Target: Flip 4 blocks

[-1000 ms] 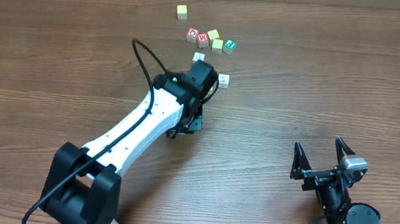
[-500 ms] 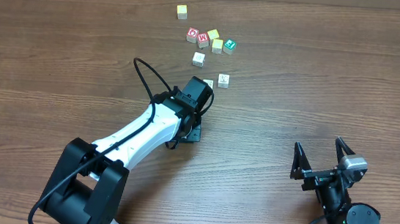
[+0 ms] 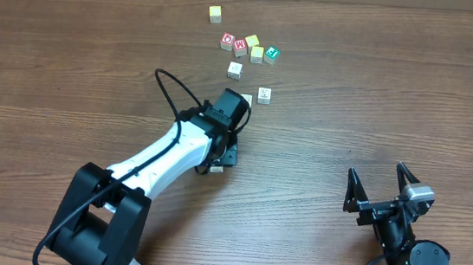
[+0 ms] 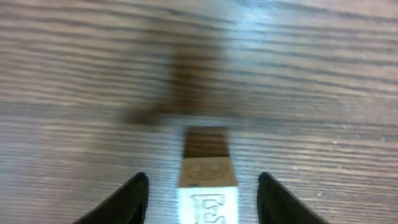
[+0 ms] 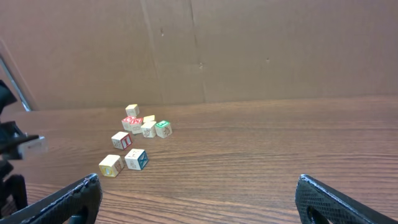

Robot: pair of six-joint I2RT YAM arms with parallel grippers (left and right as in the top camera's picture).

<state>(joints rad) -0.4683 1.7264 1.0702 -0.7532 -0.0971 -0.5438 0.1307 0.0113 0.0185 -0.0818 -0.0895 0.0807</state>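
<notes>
Left gripper (image 4: 203, 178): down at the table (image 3: 382, 68) with its jaws part open. One dark finger (image 4: 127, 200) stands on each side of a pale block (image 4: 208, 202). Bare wood shows on both sides of the block, so nothing is gripped.
Pale block: sits on the table at the tip of the left arm, well apart from the other cubes. Its near face is white with a dark printed mark, cut off by the frame edge. The next face is tan with a faint pressed design, and the brown patch beyond it is the block's reflection on the table.
Second block (image 3: 236, 69): whitish top with a faint mark, just below the coloured cluster.
Third block (image 3: 264, 94): whitish with faint print, right of the arm.
Fourth block (image 3: 246, 99): cream, partly hidden by the arm, near the third.
Coloured cluster: runs from the red cube (image 3: 228, 40) to the green cube (image 3: 271, 54), with a lone yellow cube (image 3: 216, 13) beyond.
Right gripper (image 3: 377, 177): spread wide and empty, well apart from every block.
</notes>
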